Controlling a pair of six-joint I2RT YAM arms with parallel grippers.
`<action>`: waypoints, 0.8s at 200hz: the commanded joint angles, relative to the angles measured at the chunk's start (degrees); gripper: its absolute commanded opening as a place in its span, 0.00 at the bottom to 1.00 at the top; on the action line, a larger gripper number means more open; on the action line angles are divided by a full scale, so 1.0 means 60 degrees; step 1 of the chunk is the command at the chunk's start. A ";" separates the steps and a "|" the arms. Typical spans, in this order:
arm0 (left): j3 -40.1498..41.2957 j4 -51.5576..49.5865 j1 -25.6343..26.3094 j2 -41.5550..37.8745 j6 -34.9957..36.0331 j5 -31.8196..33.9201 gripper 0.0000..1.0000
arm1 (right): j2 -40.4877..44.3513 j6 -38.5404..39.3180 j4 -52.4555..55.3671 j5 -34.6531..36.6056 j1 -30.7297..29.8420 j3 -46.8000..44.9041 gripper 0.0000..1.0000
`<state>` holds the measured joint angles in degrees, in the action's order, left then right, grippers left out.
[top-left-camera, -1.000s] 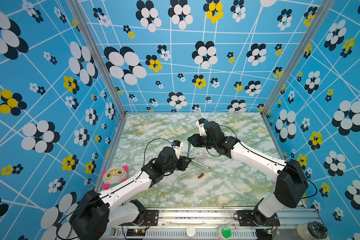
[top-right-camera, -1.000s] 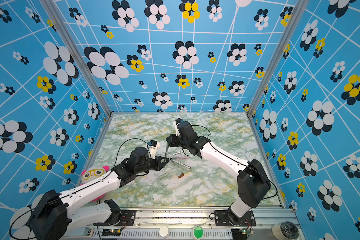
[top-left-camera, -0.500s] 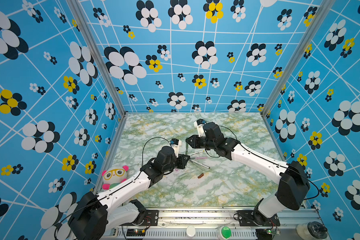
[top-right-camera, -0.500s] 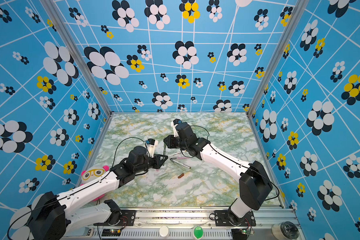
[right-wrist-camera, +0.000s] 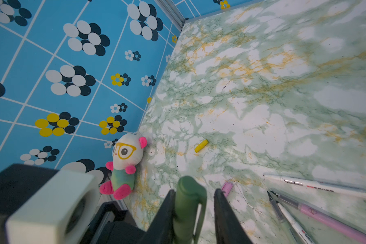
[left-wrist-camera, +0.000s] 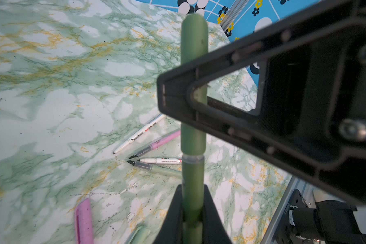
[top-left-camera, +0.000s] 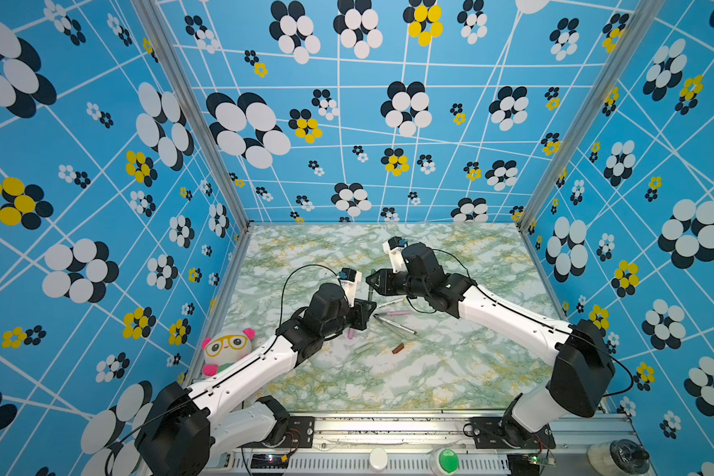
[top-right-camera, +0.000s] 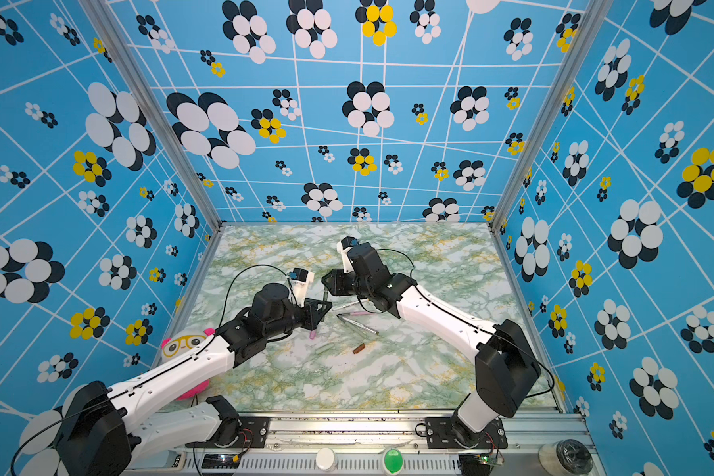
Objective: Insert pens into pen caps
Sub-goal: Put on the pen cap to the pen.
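1. The left claw (top-left-camera: 369,307) is pressed tight on the barrel of the dark green pen (left-wrist-camera: 192,175), holding it above the table (top-left-camera: 450,371) close to the centre. In both top views the pen's length runs toward 12 o'clock.
2. The right claw (top-left-camera: 370,281) reaches in from 3 o'clock and brackets the dark green cap (left-wrist-camera: 193,42), which is seated on the pen's far end. Its jaws stand spread: in the right wrist view one finger (right-wrist-camera: 169,209) touches the cap, while the other stands off it with marble showing between.
3. Four loose pens lie at 3 to 4 o'clock of the left claw: a yellow-ended white pen (top-left-camera: 390,303), a pink pen (top-left-camera: 393,313), a second white pen (left-wrist-camera: 161,161) and a pale grey-green pen (left-wrist-camera: 159,169). The pink and pale ones show bare dark tips.
4. From the left claw, the pink cap (top-left-camera: 351,333) lies at 7 o'clock, the pale grey-green cap (top-left-camera: 363,348) at 6 and the brown cap (top-left-camera: 398,349) at 5.
5. The yellow cap (right-wrist-camera: 201,145) lies alone near the plush panda (top-left-camera: 227,348), which sits at the table's 8 o'clock edge.
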<state>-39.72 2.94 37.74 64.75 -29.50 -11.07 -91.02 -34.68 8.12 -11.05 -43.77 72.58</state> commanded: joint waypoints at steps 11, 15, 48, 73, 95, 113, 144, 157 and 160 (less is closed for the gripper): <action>-0.0406 -0.0419 -0.0081 -0.0039 0.0798 0.0377 0.00 | 0.0319 0.0341 0.0712 0.0337 -0.0039 0.0312 0.43; -0.0414 -0.0466 -0.0079 -0.0024 0.0837 0.0438 0.00 | 0.0306 0.0356 0.0763 0.0373 -0.0044 0.0347 0.44; -0.0429 -0.0600 -0.0078 -0.0040 0.1143 0.0650 0.00 | 0.0229 0.0425 0.1014 0.0548 -0.0057 0.0679 0.53; -0.0385 -0.0666 -0.0078 -0.0051 0.1251 0.0755 0.00 | 0.0146 0.0432 0.1156 0.0671 -0.0055 0.0950 0.55; -0.0352 -0.0752 -0.0077 -0.0069 0.1413 0.0911 0.00 | -0.0053 0.0389 0.1428 0.0741 -0.0073 0.1343 0.55; -0.0337 -0.0777 -0.0064 -0.0084 0.1498 0.1009 0.00 | -0.0185 0.0388 0.1579 0.0772 -0.0117 0.1610 0.54; -0.0323 -0.0726 -0.0069 -0.0084 0.1548 0.1048 0.00 | -0.0454 0.0387 0.1783 0.0845 -0.0204 0.1940 0.47; -0.0316 -0.0706 -0.0064 -0.0076 0.1551 0.1053 0.00 | -0.0572 0.0389 0.1906 0.0914 -0.0242 0.2069 0.45; -0.0313 -0.0684 -0.0064 -0.0076 0.1551 0.1036 0.00 | -0.0607 0.0402 0.1934 0.0931 -0.0241 0.2100 0.44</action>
<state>-40.60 -1.32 37.74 64.75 -21.34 -5.76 -92.79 -32.62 16.47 -7.05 -44.53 83.00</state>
